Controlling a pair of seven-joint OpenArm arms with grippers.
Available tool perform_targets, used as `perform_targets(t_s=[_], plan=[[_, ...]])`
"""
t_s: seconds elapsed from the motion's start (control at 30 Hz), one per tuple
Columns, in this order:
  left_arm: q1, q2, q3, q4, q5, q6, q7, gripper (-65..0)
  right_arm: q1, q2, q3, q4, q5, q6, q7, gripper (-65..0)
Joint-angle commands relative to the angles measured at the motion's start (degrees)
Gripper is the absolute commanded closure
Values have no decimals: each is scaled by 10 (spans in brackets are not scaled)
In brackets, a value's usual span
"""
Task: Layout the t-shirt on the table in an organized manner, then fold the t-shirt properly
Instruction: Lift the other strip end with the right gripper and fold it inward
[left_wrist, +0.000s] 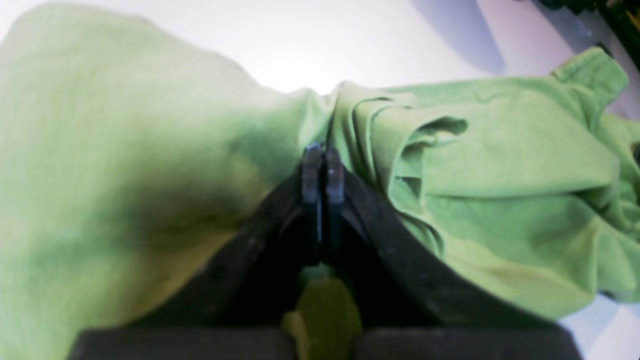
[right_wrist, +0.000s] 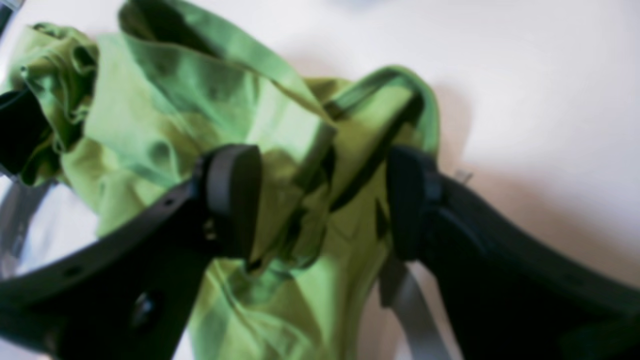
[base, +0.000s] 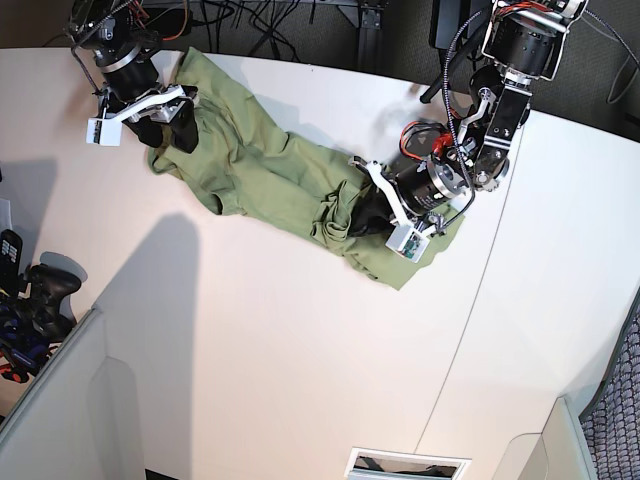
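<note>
The olive-green t-shirt (base: 270, 175) lies bunched in a long wrinkled strip on the white table (base: 300, 350), running from the far left corner toward the middle right. My left gripper (base: 372, 212) is at the strip's right end. In the left wrist view its jaws (left_wrist: 322, 165) are shut together on a puckered fold of the t-shirt (left_wrist: 500, 165). My right gripper (base: 180, 125) is at the far left end. It stands open (right_wrist: 322, 200), its two fingers straddling a crumpled hem of the t-shirt (right_wrist: 165, 115); whether they touch the cloth I cannot tell.
A thin dark seam (base: 480, 270) crosses the table on the right. A grey-white panel (base: 60, 400) stands at the near left corner, with a black controller (base: 40, 290) beside it. Cables hang behind the far edge. A small slot (base: 408, 465) sits at the near edge.
</note>
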Motion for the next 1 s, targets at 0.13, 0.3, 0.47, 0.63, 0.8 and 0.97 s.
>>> perform_targets(t_s=[0.13, 0.3, 0.47, 0.63, 0.8, 0.97], plan=[[-12, -1, 0, 71, -14, -4, 30, 0, 3, 6, 6, 8, 48, 2, -28, -390], [-12, -1, 0, 80, -29, -5, 39, 0, 3, -2, 40, 9, 58, 2, -38, -390], [-12, -3, 0, 80, -32, -9, 39, 0, -5, -10, 69, 8, 66, 2, -51, -390], [-11, -10, 0, 80, -50, -16, 39, 0, -28, -17, 40, 3, 62, 2, -45, -390], [-11, -11, 0, 80, -49, -16, 39, 0, -25, -39, 26, -24, 53, 2, -32, -390], [-11, -10, 0, 80, -50, -16, 45, 0, -14, -48, 24, -74, 63, 2, -24, -390]])
